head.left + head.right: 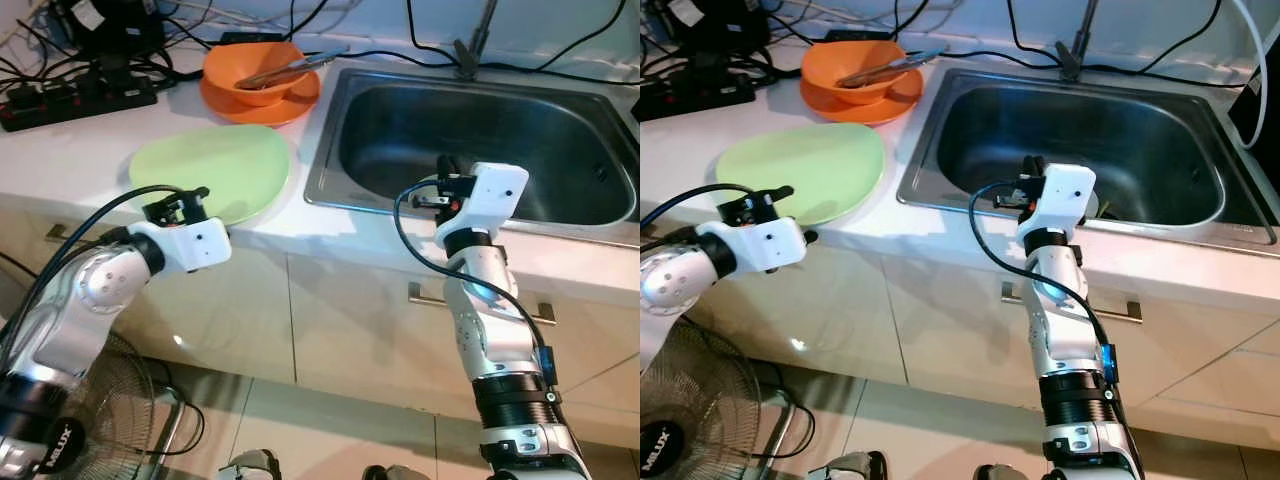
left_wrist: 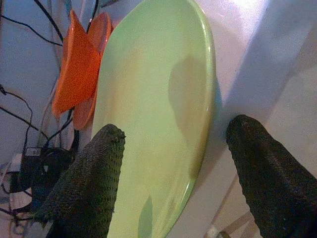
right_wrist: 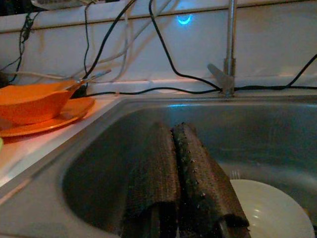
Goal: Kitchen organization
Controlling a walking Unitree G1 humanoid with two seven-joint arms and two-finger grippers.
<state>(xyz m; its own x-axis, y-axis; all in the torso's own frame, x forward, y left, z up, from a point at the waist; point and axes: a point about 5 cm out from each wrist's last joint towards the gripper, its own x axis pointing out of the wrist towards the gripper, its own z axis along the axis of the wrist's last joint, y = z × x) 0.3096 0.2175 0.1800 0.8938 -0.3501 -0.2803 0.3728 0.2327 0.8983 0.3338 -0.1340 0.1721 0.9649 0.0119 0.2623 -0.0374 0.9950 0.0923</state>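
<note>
An orange bowl (image 1: 258, 76) sits on an orange plate (image 1: 262, 102) at the far side of the counter (image 1: 70, 150), and a pair of metal tongs (image 1: 290, 70) lies across the bowl's mouth, its handles pointing toward the sink. Nearer, just in front of that stack, a pale green plate (image 1: 215, 170) lies flat on the counter with its near edge close to the counter's front lip. To the right, the steel sink (image 1: 370, 110) is set into the counter; a white plate (image 3: 270, 210) lies on its bottom, and the tap (image 1: 472, 45) stands at its far rim.

The left gripper (image 2: 176, 171) is at the near edge of the green plate, its two black fingers (image 2: 86, 183) spread wide, one over the plate and the other over the bare counter beside its rim, holding nothing. The right gripper (image 3: 176, 171) reaches over the sink's near rim into the basin, its fingers pressed together with nothing between them, above the white plate.

The counter is white. A black power strip (image 1: 80, 98) and a tangle of black cables (image 1: 120, 40) lie at its far left, and more cables run along the white wall (image 1: 560, 25) behind the sink. Below are pale cabinet fronts with a metal handle (image 1: 440, 297), a tiled floor (image 1: 330, 420), and a fan (image 1: 110, 420) at the near left.
</note>
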